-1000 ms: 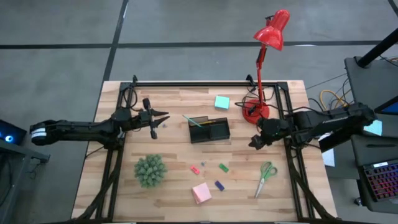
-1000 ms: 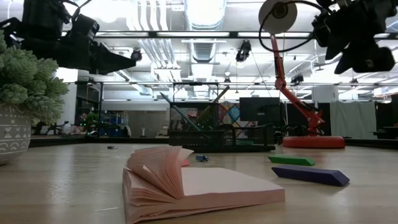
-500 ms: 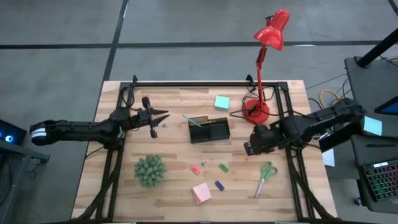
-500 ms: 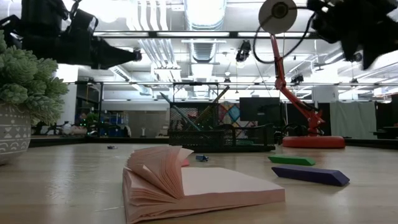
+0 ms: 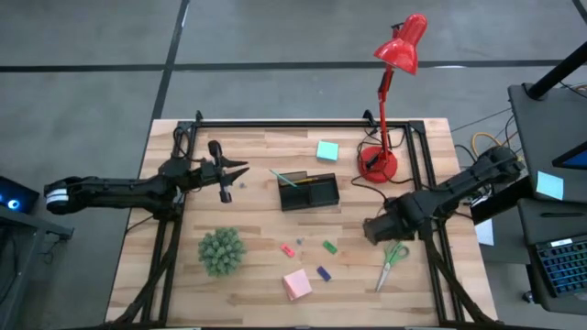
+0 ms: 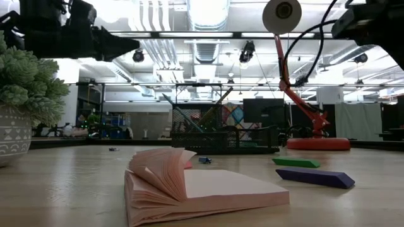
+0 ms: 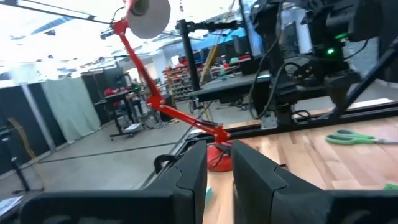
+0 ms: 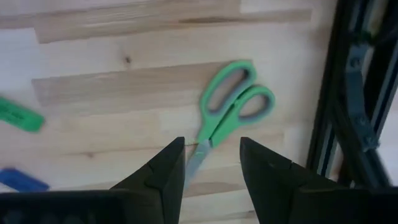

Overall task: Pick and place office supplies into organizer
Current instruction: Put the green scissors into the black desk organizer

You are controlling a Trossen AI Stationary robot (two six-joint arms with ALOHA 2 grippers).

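The right gripper (image 8: 210,163), fingers parted and empty, is poised above the green-handled scissors (image 5: 393,258) lying on the table (image 5: 248,284) near its right edge. Since the earlier frame it has been swung there from beside the red lamp (image 5: 385,92). A descent and closing are called for next. The left gripper (image 5: 240,171), narrowly parted and empty, waits left of the organizer (image 5: 309,191).

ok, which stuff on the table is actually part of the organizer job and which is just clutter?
Job items:
organizer
scissors, under the open right gripper
pink sticky pad
teal sticky pad
green eraser
blue eraser
pink eraser
teal pen, leaning out of the organizer

Just lying about:
red lamp
plant
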